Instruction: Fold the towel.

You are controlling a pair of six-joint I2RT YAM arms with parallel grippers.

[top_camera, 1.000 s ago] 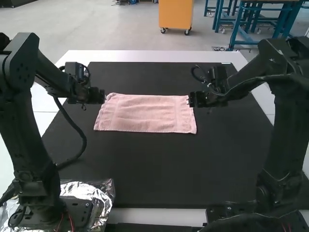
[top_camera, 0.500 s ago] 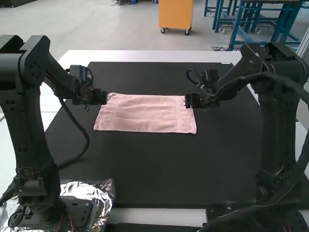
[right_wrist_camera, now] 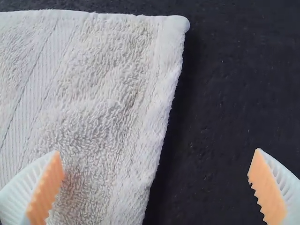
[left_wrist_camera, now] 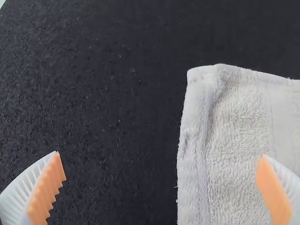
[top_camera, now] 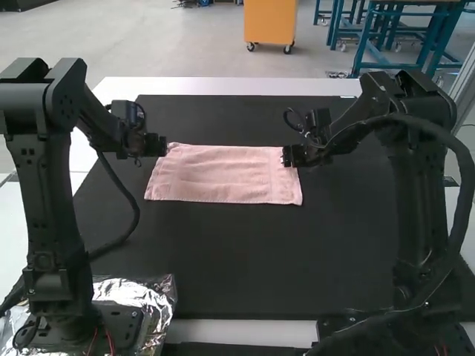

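Pink towel (top_camera: 223,178) laid flat on a black mat (top_camera: 245,267), between the left gripper (left_wrist_camera: 160,154) and the right gripper (right_wrist_camera: 158,151); number of layers impossible to tell. Left gripper: open at a far corner, one finger over the cloth, the other beyond the short edge, over mat. Right gripper: open, likewise astride the opposite short edge. Nothing pinched in either. Placement at opposite ends probably for a paired grasp, keeping the edge level during the fold; risk, by judgement, of an uneven pinch. Well apart from the left gripper, beside the left arm's base (top_camera: 70,304): crumpled foil (top_camera: 152,297), contents, if any, not discernible.
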